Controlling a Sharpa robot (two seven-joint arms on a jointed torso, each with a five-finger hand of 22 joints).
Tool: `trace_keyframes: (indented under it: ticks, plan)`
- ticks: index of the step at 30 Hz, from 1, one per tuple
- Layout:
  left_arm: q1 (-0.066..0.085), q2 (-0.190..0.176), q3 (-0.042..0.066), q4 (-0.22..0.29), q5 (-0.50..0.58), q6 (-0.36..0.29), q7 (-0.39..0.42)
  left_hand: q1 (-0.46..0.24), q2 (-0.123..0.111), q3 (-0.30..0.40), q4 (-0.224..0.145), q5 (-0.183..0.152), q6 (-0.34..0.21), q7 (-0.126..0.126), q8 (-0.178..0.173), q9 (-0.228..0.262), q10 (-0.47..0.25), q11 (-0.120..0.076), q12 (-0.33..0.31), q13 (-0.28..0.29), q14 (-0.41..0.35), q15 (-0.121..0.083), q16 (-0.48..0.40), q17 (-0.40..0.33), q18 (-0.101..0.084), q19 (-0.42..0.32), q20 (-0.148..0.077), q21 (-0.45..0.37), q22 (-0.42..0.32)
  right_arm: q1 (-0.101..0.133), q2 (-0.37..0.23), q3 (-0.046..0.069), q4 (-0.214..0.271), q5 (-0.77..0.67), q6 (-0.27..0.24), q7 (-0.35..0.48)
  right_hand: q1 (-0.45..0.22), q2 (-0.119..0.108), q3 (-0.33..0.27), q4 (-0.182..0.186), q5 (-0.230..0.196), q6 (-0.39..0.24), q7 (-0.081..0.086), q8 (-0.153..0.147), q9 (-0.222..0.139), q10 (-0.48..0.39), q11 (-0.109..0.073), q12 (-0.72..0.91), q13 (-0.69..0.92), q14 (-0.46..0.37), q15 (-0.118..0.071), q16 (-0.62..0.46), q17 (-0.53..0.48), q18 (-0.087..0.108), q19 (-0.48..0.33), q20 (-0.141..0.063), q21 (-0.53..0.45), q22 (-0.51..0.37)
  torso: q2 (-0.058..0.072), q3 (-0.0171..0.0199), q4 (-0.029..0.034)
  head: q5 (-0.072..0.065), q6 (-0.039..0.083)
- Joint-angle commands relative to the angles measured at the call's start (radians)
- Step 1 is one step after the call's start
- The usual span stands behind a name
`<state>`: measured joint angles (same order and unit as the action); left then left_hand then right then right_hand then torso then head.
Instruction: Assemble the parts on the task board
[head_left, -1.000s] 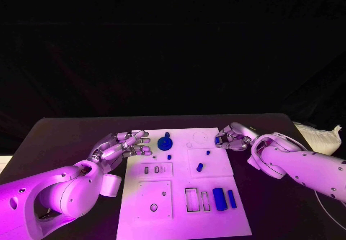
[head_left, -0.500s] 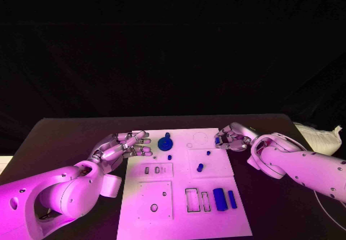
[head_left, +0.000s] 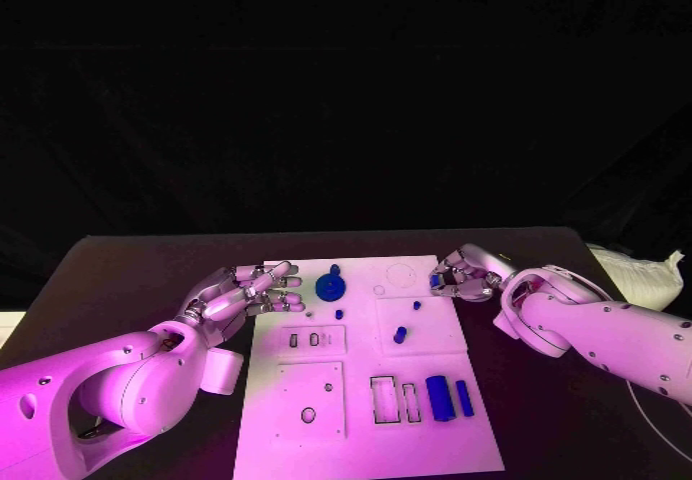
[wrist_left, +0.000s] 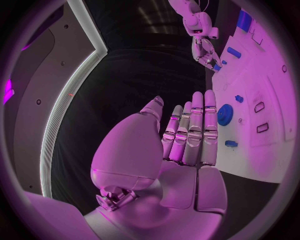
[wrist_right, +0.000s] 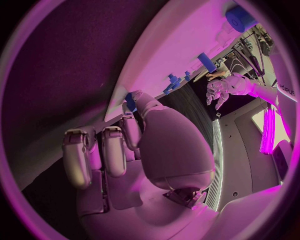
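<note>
Both hands flank the task board (head_left: 361, 400); left hand (head_left: 238, 292) fingers spread, empty; right hand (head_left: 464, 274) pinches a blue part (head_left: 436, 281).

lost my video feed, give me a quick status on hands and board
Left hand open, fingers spread at the task board's left edge. Right hand pinching a small blue part at the board's right edge. Blue gear on board; nothing blocking.

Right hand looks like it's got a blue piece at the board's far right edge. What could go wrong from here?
The right hand pinches a small blue part at its fingertips right at the task board edge; a slip could drop it onto the black table. The left hand, fingers spread, is held too high above the table to nudge the blue gear.
</note>
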<state>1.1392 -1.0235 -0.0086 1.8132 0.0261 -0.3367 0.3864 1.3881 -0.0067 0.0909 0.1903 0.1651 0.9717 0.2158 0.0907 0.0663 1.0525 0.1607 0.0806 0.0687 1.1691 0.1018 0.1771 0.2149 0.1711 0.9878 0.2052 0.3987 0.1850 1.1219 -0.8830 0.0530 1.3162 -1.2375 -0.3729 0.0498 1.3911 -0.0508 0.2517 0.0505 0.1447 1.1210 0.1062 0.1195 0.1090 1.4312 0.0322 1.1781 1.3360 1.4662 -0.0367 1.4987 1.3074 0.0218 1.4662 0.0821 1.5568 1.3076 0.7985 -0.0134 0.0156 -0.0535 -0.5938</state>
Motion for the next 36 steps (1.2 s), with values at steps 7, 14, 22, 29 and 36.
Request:
trace_keyframes:
  ticks: [7, 14, 22, 29, 36]
  plan:
    - [0.001, 0.001, 0.000, 0.001, 0.001, 0.020, 0.003, 0.004, 0.005, -0.001, -0.007, -0.005, 0.002, 0.004, -0.008, -0.001, 0.002, 0.001, -0.006, -0.002, 0.009, 0.001, -0.005, 0.002, 0.010, 0.004, 0.001, 0.007, 0.001, -0.001, 0.006, 0.002, 0.013, 0.014, -0.069, 0.032, 0.022, 0.044, 0.014, -0.010, 0.013, 0.045, -0.023, 0.024, 0.021, 0.019, -0.029, 0.008, 0.001, 0.082, -0.020, 0.011, 0.158, -0.018, 0.094, -0.020, 0.008, 0.250, -0.001, -0.0007, 0.0003, -0.001, 0.001]
    - [0.001, -0.001, 0.000, -0.003, 0.001, 0.019, 0.003, 0.004, 0.005, -0.001, -0.007, -0.005, 0.002, 0.004, -0.008, -0.001, 0.002, 0.001, -0.006, -0.002, 0.009, 0.001, -0.005, 0.002, 0.010, 0.004, 0.001, 0.007, 0.001, 0.008, 0.000, 0.006, 0.070, 0.029, -0.076, -0.008, 0.017, 0.043, 0.013, -0.010, 0.017, 0.046, -0.025, 0.024, 0.023, 0.019, -0.030, 0.006, 0.000, 0.082, -0.022, 0.011, 0.157, -0.018, 0.093, -0.023, 0.007, 0.249, -0.003, -0.0021, 0.0001, 0.001, 0.001]
    - [0.001, 0.004, 0.000, -0.028, 0.001, 0.018, 0.006, 0.004, 0.006, -0.001, -0.007, -0.006, 0.002, 0.004, -0.008, -0.001, 0.002, 0.001, -0.006, -0.002, 0.010, 0.001, -0.005, 0.003, 0.010, 0.004, 0.001, 0.007, 0.001, 0.020, 0.017, 0.006, 0.211, -0.030, -0.077, -0.132, 0.007, 0.043, 0.011, -0.007, 0.017, 0.043, -0.024, 0.022, 0.023, 0.018, -0.030, 0.001, -0.003, 0.081, -0.023, 0.008, 0.153, -0.018, 0.092, -0.025, 0.007, 0.248, -0.014, -0.0054, -0.0023, 0.015, -0.007]
    - [0.000, 0.017, 0.000, -0.067, 0.007, 0.012, 0.012, 0.005, 0.006, -0.001, -0.008, -0.006, 0.002, 0.003, -0.008, -0.001, 0.002, 0.001, -0.006, -0.001, 0.010, 0.001, -0.005, 0.003, 0.010, 0.004, 0.001, 0.007, 0.001, 0.019, 0.108, -0.006, 0.304, -0.164, -0.042, -0.250, -0.003, 0.049, 0.012, -0.003, 0.020, 0.035, -0.022, 0.016, 0.023, 0.018, -0.029, -0.003, -0.005, 0.080, -0.023, 0.005, 0.149, -0.017, 0.090, -0.026, 0.006, 0.246, -0.028, -0.0095, 0.0020, 0.041, -0.025]
    - [0.000, 0.024, -0.001, -0.084, 0.021, 0.009, 0.018, 0.005, 0.007, -0.001, -0.008, -0.006, 0.002, 0.003, -0.008, -0.001, 0.003, 0.001, -0.006, -0.001, 0.010, 0.001, -0.005, 0.003, 0.010, 0.004, 0.001, 0.007, 0.001, 0.006, 0.195, -0.023, 0.314, -0.260, 0.003, -0.323, -0.008, 0.047, 0.011, -0.002, 0.021, 0.031, -0.021, 0.013, 0.023, 0.017, -0.028, -0.007, -0.006, 0.079, -0.023, 0.003, 0.145, -0.017, 0.090, -0.026, 0.005, 0.245, -0.039, -0.0187, 0.0069, 0.049, -0.036]
